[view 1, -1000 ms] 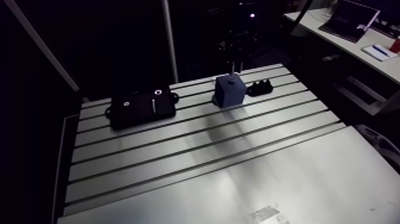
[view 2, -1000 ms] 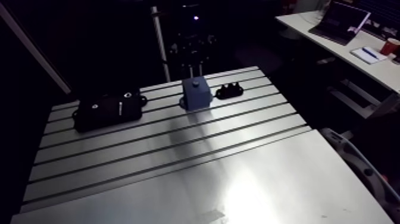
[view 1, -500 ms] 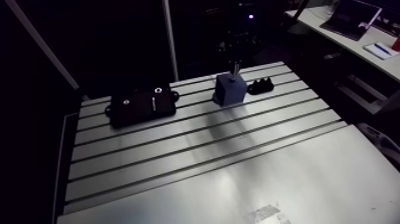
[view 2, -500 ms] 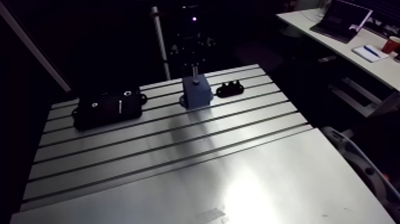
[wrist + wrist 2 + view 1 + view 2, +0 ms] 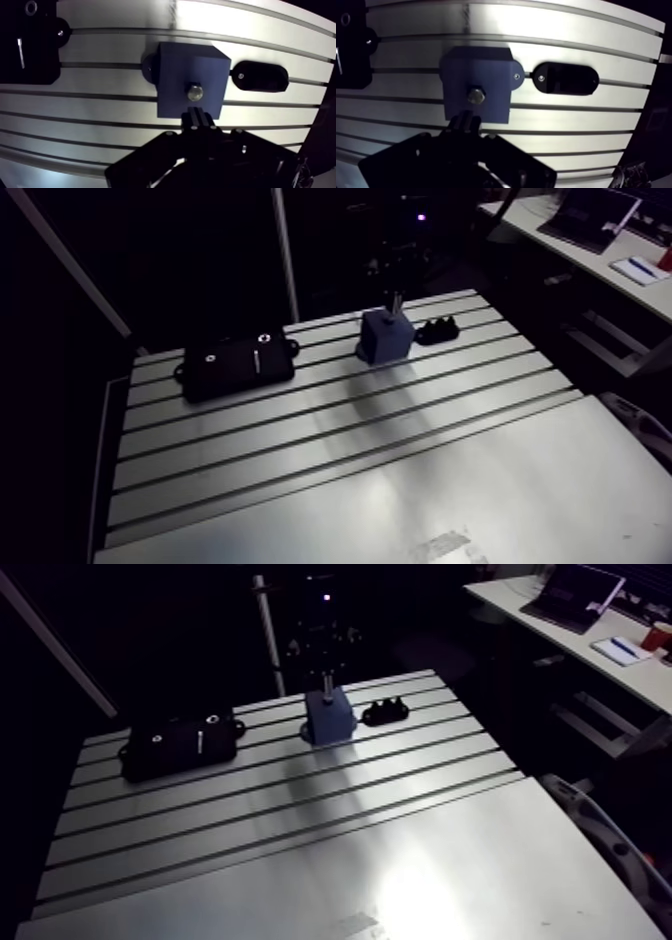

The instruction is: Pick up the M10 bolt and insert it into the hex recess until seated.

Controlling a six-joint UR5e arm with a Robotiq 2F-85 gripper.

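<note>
A dark blue block stands on the slotted table near its far edge. In the wrist view its top lies just ahead of my fingertips, and the M10 bolt shows end-on at the recess in that top. In the arm view my gripper's fingers are pale upright pieces reaching down towards the bolt's head on the block's top. My gripper hangs straight over the block, shut but not on the bolt. How deep the bolt sits in the recess is hidden.
A black holder with two pale rings and a small pin lies left of the block. A small black oval fixture sits close on the block's other side. The near half of the table is bare metal without slots.
My gripper has come down towards the bolt. Earlier the bolt was already in the block's top; now it is still there. Block, holder and fixture have stayed put.
</note>
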